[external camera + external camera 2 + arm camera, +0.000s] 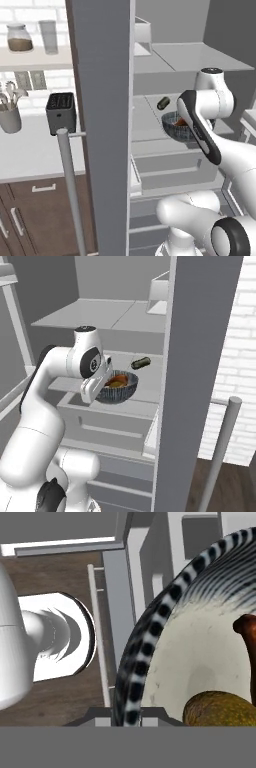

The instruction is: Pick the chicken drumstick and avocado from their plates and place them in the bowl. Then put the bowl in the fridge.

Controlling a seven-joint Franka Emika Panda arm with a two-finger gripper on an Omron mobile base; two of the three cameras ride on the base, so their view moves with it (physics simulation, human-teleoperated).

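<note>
The fridge (105,125) stands open, its door swung toward me. My gripper (127,716) is shut on the near rim of the dark ribbed bowl (121,391) and holds it over a middle shelf (150,131) inside. In the pale speckled bowl (150,637) lie the reddish-brown chicken drumstick (247,632) and the olive-brown avocado (220,709). From the left base view the bowl (175,129) sits partly behind my forearm. The plates are out of view.
A small dark olive object (163,103) lies on the shelf behind the bowl, and a clear box (160,291) stands on the upper shelf. The door's bar handle (70,185) rises at the left. A toaster (61,112) and a utensil cup (10,119) sit on the counter beyond.
</note>
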